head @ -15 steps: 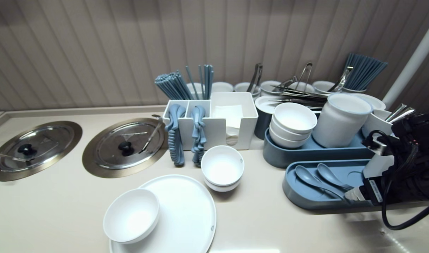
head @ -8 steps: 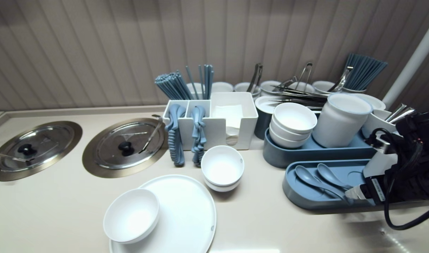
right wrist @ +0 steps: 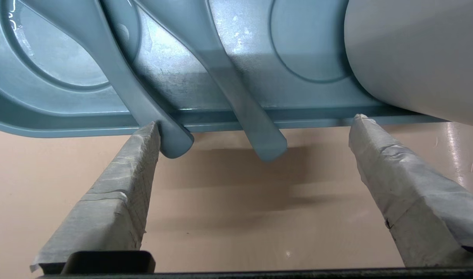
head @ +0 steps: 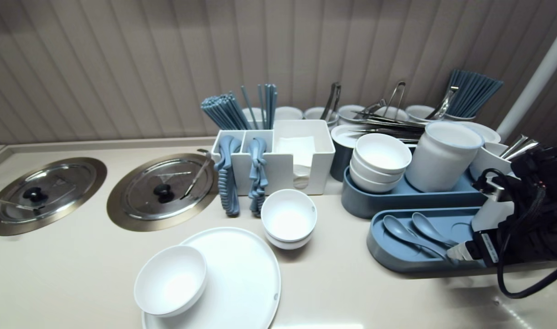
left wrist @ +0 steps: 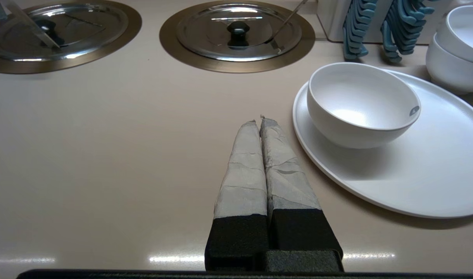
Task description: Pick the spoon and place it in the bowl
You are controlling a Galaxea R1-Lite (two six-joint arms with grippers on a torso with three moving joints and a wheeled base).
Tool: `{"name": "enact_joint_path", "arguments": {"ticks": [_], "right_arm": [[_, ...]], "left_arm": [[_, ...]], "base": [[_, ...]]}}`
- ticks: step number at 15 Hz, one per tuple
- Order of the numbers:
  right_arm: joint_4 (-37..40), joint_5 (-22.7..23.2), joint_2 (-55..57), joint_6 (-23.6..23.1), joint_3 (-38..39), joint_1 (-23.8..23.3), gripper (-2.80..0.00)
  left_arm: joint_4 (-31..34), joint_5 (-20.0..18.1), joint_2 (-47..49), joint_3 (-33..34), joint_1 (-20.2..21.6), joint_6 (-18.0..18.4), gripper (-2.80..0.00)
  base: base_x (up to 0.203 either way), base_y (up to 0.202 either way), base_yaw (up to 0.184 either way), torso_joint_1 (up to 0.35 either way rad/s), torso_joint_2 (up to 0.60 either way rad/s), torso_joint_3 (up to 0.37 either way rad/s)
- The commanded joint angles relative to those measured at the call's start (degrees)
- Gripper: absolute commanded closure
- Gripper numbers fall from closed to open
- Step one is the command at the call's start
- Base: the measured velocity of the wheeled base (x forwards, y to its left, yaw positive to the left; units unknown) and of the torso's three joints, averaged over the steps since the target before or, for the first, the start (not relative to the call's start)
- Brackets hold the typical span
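My right gripper point(right wrist: 256, 121) stands open at the front rim of a blue tray point(right wrist: 66, 120), low over the beige counter. Two blue spoons lie in the tray point(head: 397, 264) with their handles sticking out over that rim. The left spoon point(right wrist: 143, 104) has its handle end right beside one finger point(right wrist: 139, 162); whether they touch I cannot tell. The right spoon point(right wrist: 236, 100) ends between the fingers, held by neither. In the head view the spoons point(head: 399, 230) lie just left of the right gripper point(head: 477, 253). My left gripper point(left wrist: 258, 121) is shut and empty, parked over the counter beside a white plate point(left wrist: 434, 182).
A white cup point(right wrist: 415, 58) stands in the tray close to the other finger. A white bowl point(head: 171, 279) sits on the plate, two stacked bowls point(head: 289, 219) behind it. A white cutlery caddy point(head: 278, 157), a second blue tray point(head: 397, 201) of crockery and two round metal lids point(head: 162, 189) line the back.
The right arm has barely shifted. The spoons, the tray and the dishes lie where they lay.
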Motion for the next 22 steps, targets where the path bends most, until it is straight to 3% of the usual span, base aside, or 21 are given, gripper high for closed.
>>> {"name": "enact_joint_path", "arguments": {"ticks": [1, 7, 10, 13, 22], "right_arm": [[0.1, 0.0, 0.5, 0.0, 0.0, 0.0, -2.8], [0.2, 0.7, -4.7, 1.0, -0.4, 3.2, -2.8], [0.7, 3.2, -7.8, 4.1, -0.4, 9.6, -2.8], [0.6, 3.6, -3.8, 7.1, -0.1, 13.3, -2.8], [0.1, 3.5, 1.9, 8.4, -0.1, 13.6, -2.8]], "left_arm": [[0.0, -0.1, 0.0, 0.4, 0.0, 0.0, 0.0], [-0.1, 0.0, 0.0, 0.4, 0.0, 0.0, 0.0], [0.0, 0.0, 0.0, 0.4, 0.0, 0.0, 0.0], [0.0, -0.1, 0.0, 0.4, 0.0, 0.0, 0.0], [0.0, -0.1, 0.1, 0.4, 0.0, 0.0, 0.0]], "base": [[0.0, 0.0, 0.0, 0.0, 0.0, 0.0], [0.0, 0.0, 0.0, 0.0, 0.0, 0.0], [0.0, 0.0, 0.0, 0.0, 0.0, 0.0], [0.0, 0.0, 0.0, 0.0, 0.0, 0.0], [0.0, 0.0, 0.0, 0.0, 0.0, 0.0]]}}
